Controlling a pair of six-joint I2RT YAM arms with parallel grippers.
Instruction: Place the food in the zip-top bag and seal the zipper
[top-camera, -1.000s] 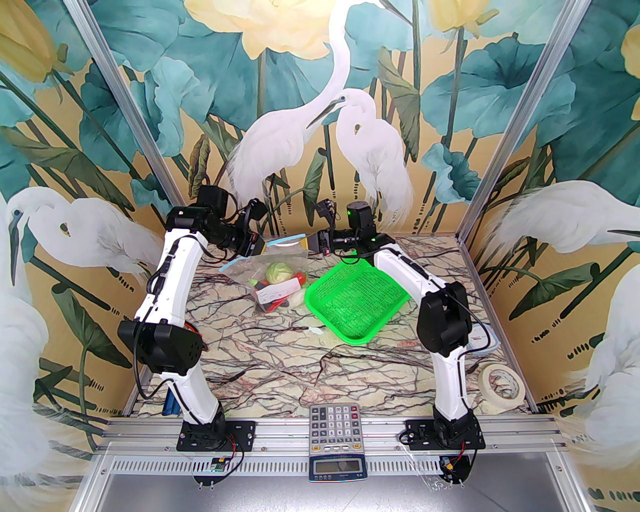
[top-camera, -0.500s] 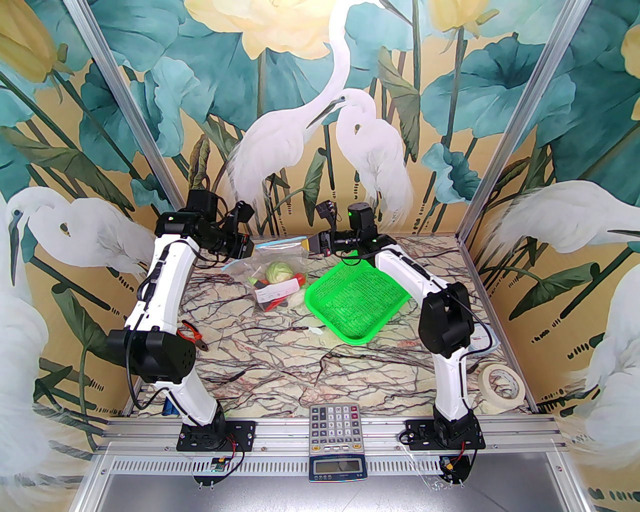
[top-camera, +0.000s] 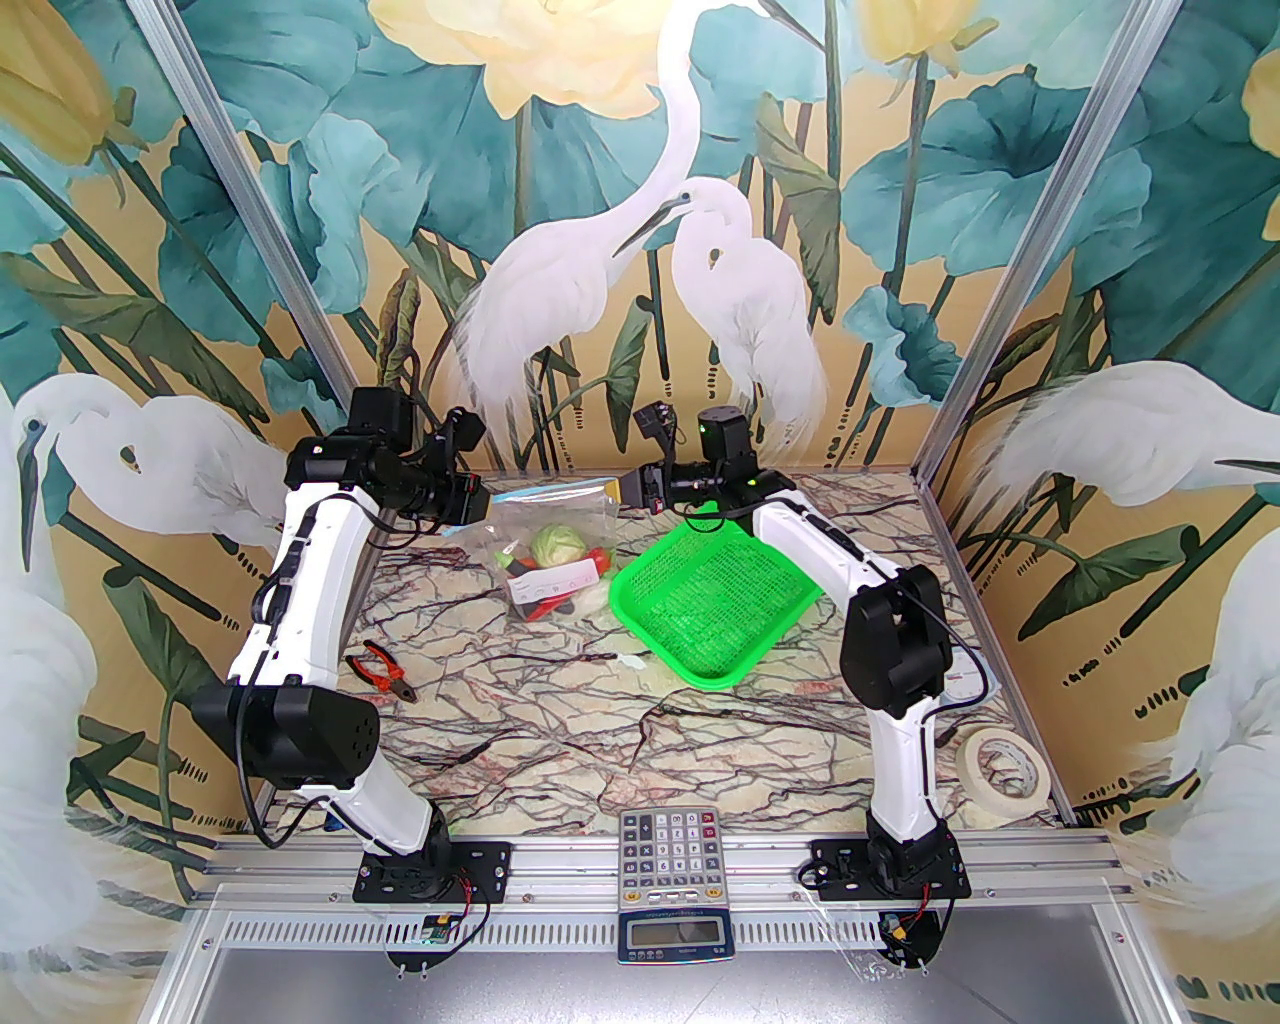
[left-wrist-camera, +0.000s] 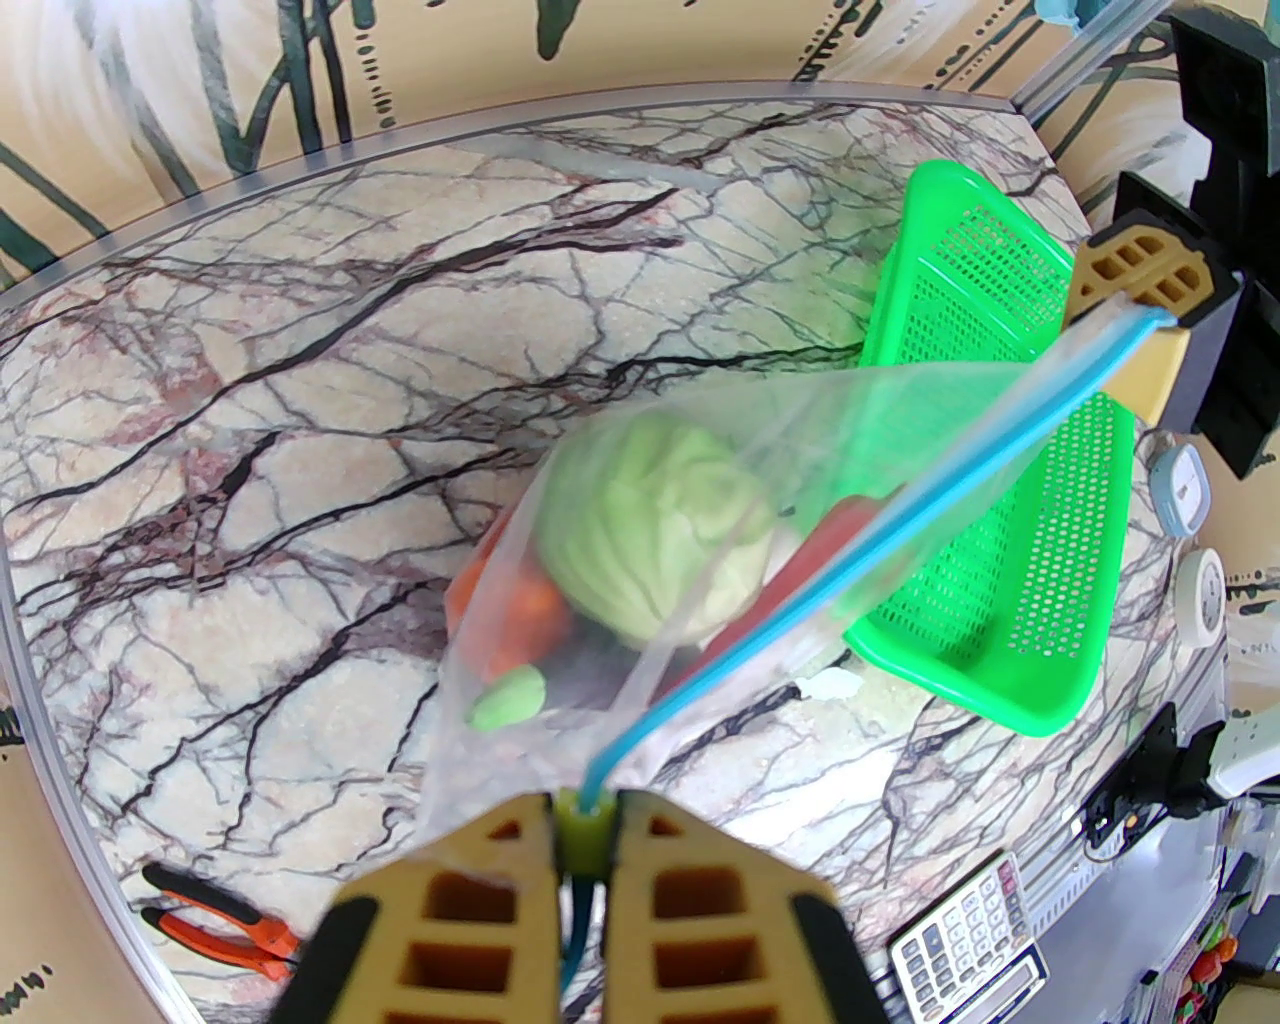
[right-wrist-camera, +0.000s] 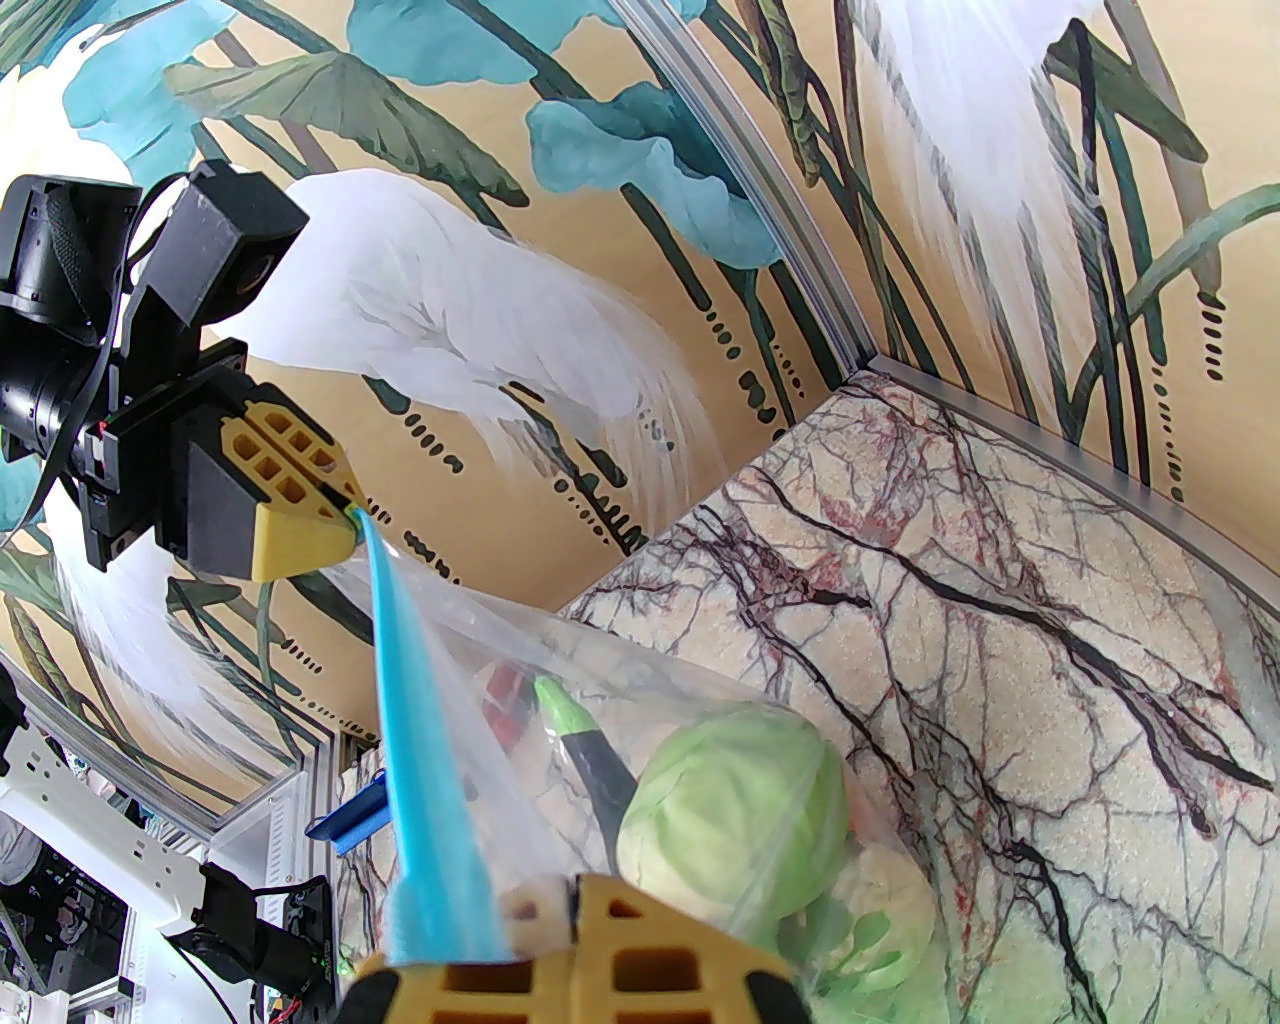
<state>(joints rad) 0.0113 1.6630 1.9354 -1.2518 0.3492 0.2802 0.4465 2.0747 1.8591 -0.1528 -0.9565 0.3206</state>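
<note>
Broadly, the marble table (top-camera: 640, 720) spans the cell, and the two arms reach from its near edge toward its far side, the left arm (top-camera: 300, 580) and the right arm (top-camera: 830, 560) bending inward toward each other. A green mesh basket (top-camera: 710, 600) sits tilted right of centre with nothing in it. Just left of it is the bag (top-camera: 530, 520), its mouth edge raised and its loaded lower part sagging to the table. At the near edge lies a calculator (top-camera: 668, 843), with a tape roll (top-camera: 1003, 762) by the right arm's base. The left gripper (left-wrist-camera: 582, 810) has its fingers pressed nearly together on one end of the zipper (left-wrist-camera: 860, 540). The right gripper (top-camera: 622, 487) is clamped on the other end, so the blue strip runs taut and straight between them. In the left wrist view the strip looks like a single line, though whether it is pressed closed along its whole length cannot be told. Inside the bag, the cabbage (left-wrist-camera: 650, 530) lies uppermost, touching the plastic. Red-handled pliers (top-camera: 380, 672) lie beside the left arm. Below the cabbage sit an orange tomato (left-wrist-camera: 530, 610), a dark eggplant (right-wrist-camera: 600, 770) with a green tip, and a red chili (top-camera: 600, 553), all packed together.
</note>
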